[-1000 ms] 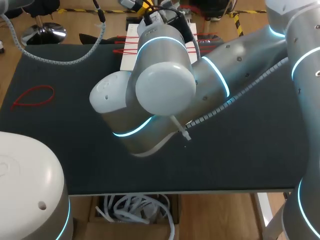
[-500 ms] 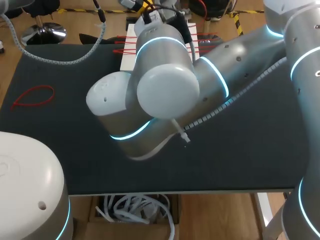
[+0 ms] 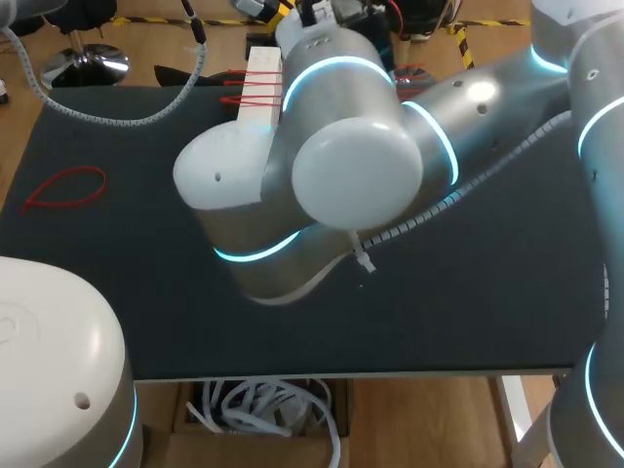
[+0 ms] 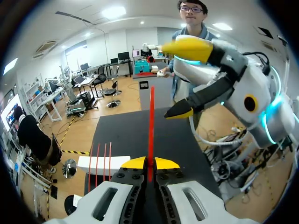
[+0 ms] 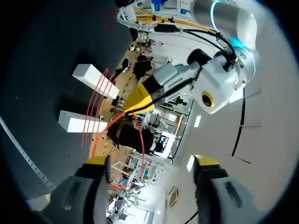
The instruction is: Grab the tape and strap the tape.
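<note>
My left gripper (image 4: 150,163) is shut on a red strap (image 4: 151,126) that stands straight out ahead of its yellow tips. Beyond the strap's end, my right gripper (image 4: 184,79) hangs open above the black table, one yellow finger over the other. In the right wrist view, the right gripper (image 5: 152,161) is wide open. The same strap (image 5: 140,144) curves in a loop between its fingers without touching them, held by the left gripper (image 5: 138,100). In the head view my right arm (image 3: 331,166) partly hides both grippers and the strap.
Several spare red straps (image 5: 93,109) lie across two white blocks (image 5: 96,80) at the table's far edge. One block (image 3: 261,83) shows in the head view. A closed red loop (image 3: 63,187) lies at the table's left. The black mat (image 3: 468,292) is bare on the right.
My right gripper has opened wide and let go of the strap. The right arm has shifted up and toward the far right, covering more of the white blocks. The left arm kept still.
</note>
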`<state>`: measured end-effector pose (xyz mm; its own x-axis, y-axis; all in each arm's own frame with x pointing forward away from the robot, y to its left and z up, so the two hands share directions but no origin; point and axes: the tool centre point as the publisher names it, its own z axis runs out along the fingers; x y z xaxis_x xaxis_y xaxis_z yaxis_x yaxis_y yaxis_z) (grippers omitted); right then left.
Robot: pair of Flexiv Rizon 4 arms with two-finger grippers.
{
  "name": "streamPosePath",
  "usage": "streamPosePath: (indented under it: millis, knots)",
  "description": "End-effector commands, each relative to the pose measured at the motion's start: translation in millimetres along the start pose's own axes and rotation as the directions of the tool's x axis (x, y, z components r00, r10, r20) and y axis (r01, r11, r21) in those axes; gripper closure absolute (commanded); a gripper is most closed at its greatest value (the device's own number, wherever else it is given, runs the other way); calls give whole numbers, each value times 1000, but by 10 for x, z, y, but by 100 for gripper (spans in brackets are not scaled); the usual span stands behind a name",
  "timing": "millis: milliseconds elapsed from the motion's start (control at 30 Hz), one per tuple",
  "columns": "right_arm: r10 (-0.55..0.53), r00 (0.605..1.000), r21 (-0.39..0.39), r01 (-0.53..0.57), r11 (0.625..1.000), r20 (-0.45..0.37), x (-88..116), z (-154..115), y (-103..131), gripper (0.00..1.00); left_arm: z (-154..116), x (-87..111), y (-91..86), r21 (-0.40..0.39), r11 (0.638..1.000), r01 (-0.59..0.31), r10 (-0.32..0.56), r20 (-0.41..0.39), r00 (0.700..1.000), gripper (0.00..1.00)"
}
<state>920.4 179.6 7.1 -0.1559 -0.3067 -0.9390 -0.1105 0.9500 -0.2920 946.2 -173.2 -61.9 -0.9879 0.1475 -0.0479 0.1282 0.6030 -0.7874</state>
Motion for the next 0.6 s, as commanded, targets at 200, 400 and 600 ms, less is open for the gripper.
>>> streamPosePath:
  millis: [200, 400, 600]
  knots:
    - [10, 1000, -3, -10, 1000, 14, -149, 27, -525, 0, -3, 1, -4, -3, 1000, 1, -1, -1, 1000, 100]
    - [-34, 998, 27, 33, 999, 49, -193, 153, -990, 0, -3, 1, -4, -3, 1000, 1, -1, -1, 1000, 100]
    - [-49, 997, 51, 46, 998, 56, -196, 292, -1283, 0, -3, 1, -4, -3, 1000, 1, -1, -1, 1000, 100]
